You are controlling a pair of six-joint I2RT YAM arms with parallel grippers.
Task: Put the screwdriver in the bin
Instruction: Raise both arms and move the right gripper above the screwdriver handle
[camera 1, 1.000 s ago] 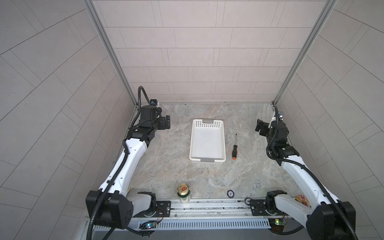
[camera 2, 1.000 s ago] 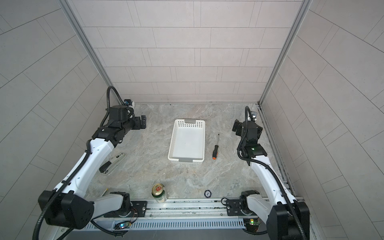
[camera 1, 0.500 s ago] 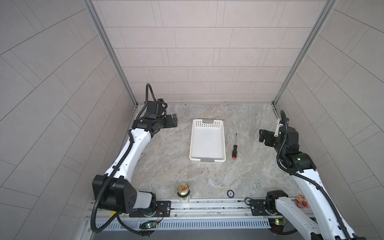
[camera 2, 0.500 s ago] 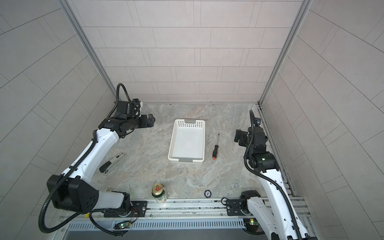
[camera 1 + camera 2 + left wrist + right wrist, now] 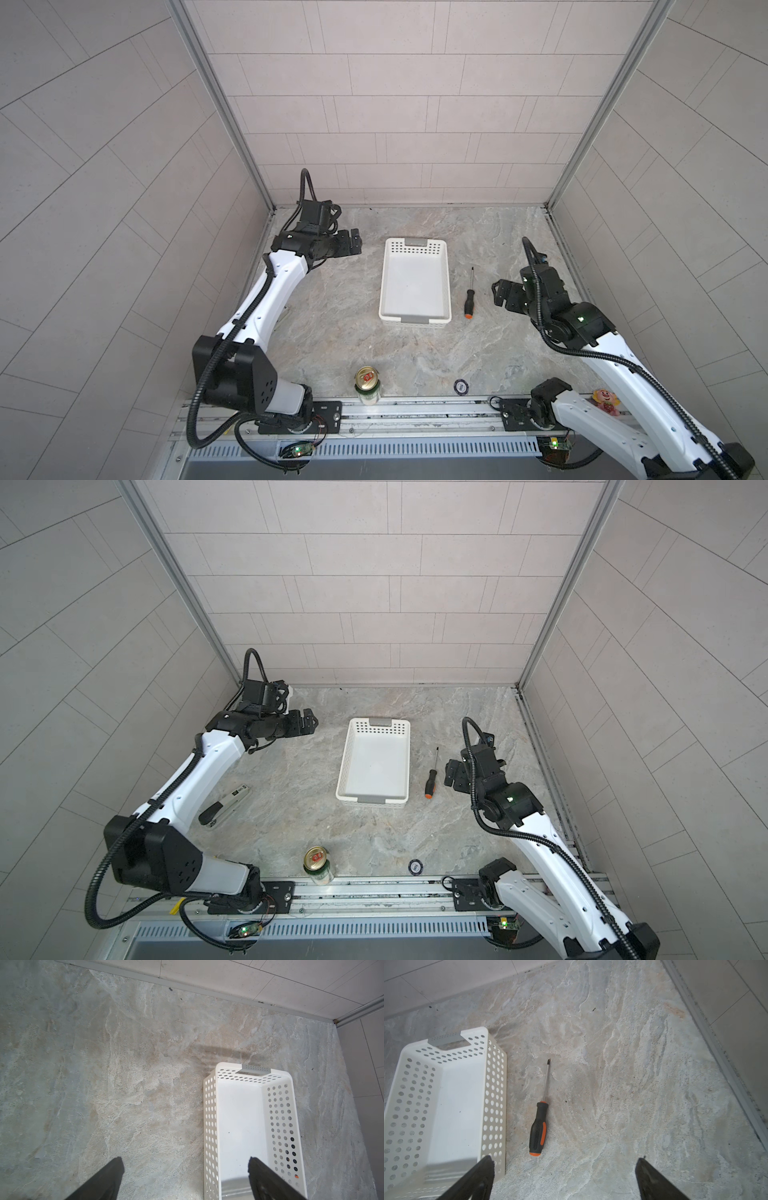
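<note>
The screwdriver [image 5: 468,299] [image 5: 431,781] lies flat on the stone floor just right of the bin, its orange cap toward the front and its thin shaft pointing to the back wall. The white perforated bin [image 5: 384,286] [image 5: 345,766] holds nothing. My right gripper [image 5: 496,293] [image 5: 449,773] hovers open to the right of the handle; in the right wrist view the screwdriver [image 5: 538,1126] lies ahead of the gripper [image 5: 564,1162], beside the bin wall [image 5: 494,1105]. My left gripper [image 5: 356,245] [image 5: 311,723] [image 5: 186,1164] stands open, left of the bin's far corner [image 5: 209,1126].
A drink can [image 5: 367,384] [image 5: 318,864] and a small round disc [image 5: 460,386] sit near the front rail. A stapler [image 5: 224,806] lies under the left arm. A small toy figure [image 5: 606,400] sits at the front right. Tiled walls close three sides.
My right gripper has come forward and down from the back right to a spot beside the screwdriver handle. The left gripper has shifted right toward the bin. Screwdriver and bin have not moved.
</note>
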